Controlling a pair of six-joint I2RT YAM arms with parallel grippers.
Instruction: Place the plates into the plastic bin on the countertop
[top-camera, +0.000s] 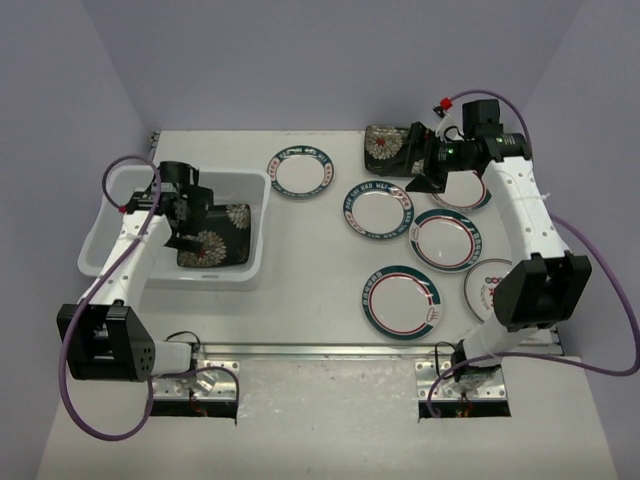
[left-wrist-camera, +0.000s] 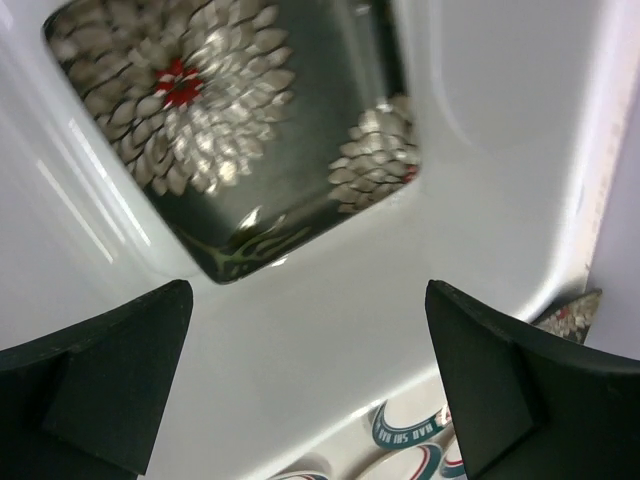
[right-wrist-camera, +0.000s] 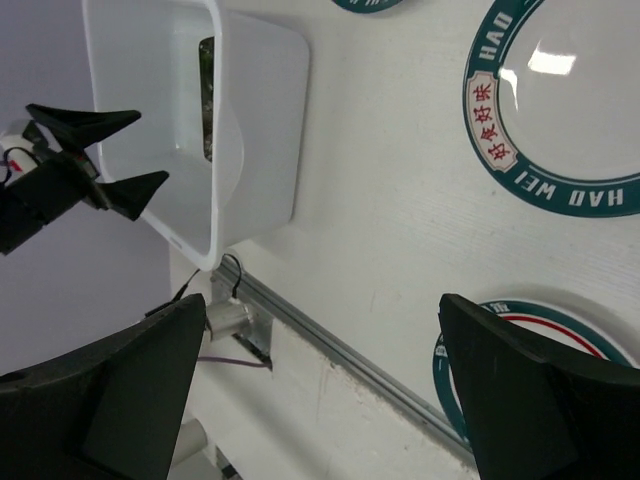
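The plastic bin (top-camera: 120, 235) stands at the left of the countertop (top-camera: 310, 250). One square black plate with white flowers (top-camera: 218, 240) lies inside it and shows in the left wrist view (left-wrist-camera: 230, 120). My left gripper (top-camera: 192, 232) hangs open and empty well above the bin floor (left-wrist-camera: 310, 380). The second square black plate (top-camera: 383, 148) lies at the back. My right gripper (top-camera: 425, 172) is open and empty beside its right edge, raised and tilted (right-wrist-camera: 320, 390). Several round white plates lie on the right half, among them one (top-camera: 300, 171), another (top-camera: 379, 210) and a third (top-camera: 401, 300).
More round plates lie at the right (top-camera: 445, 240), one (top-camera: 482, 285) partly under the right arm. A metal rail (top-camera: 330, 350) runs along the near edge (right-wrist-camera: 350, 350). The right wrist view shows the bin (right-wrist-camera: 260, 130) and three round plates (right-wrist-camera: 560, 110).
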